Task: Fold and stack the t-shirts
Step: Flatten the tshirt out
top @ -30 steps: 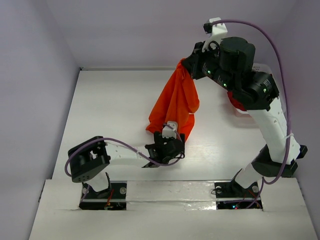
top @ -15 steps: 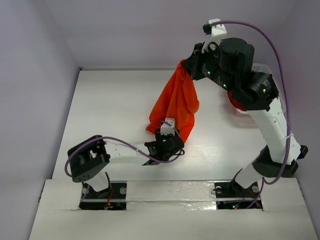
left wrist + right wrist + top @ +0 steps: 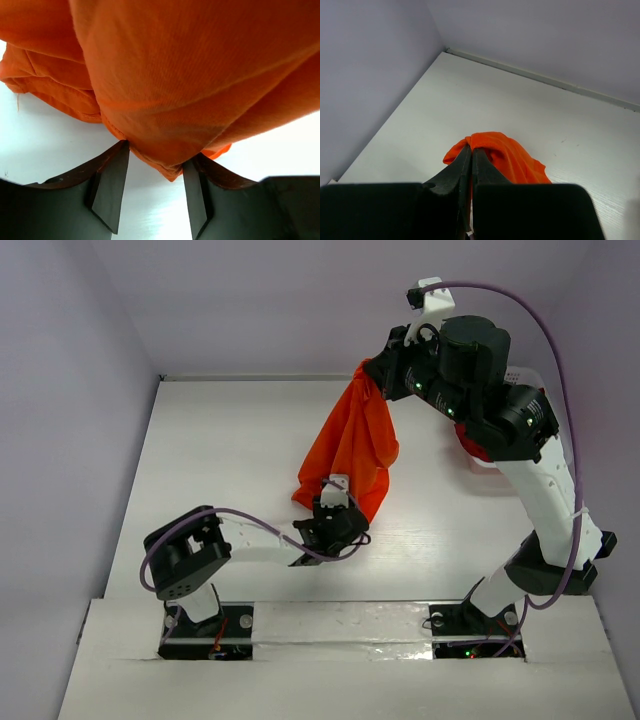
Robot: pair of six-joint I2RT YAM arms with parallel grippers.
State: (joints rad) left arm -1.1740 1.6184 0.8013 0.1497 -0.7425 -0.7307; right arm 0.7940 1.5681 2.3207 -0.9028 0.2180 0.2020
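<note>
Two grippers are on one orange shirt, so the step in hand looks like spreading it out before the first fold. The right gripper is raised well above the table with its fingers pressed together on a bunch of the cloth. The shirt hangs down from that pinch in a long, crumpled drape. Its lower folds rest on the table just beside the left gripper.

The left gripper sits low, its fingers about half apart, and the lowest corner of the shirt dips into the gap between them. The cloth brushes both fingertips, but the corner is not clamped and bare table shows through below it.

My reading is that the next move is to close the left fingers firmly on that corner. Both arms would then need to draw apart so the shirt opens flat instead of staying bunched. The risk is taking only a thin edge, which could slip out under tension.

Behind the right arm lies a dark red cloth, mostly hidden, probably another shirt waiting.
</note>
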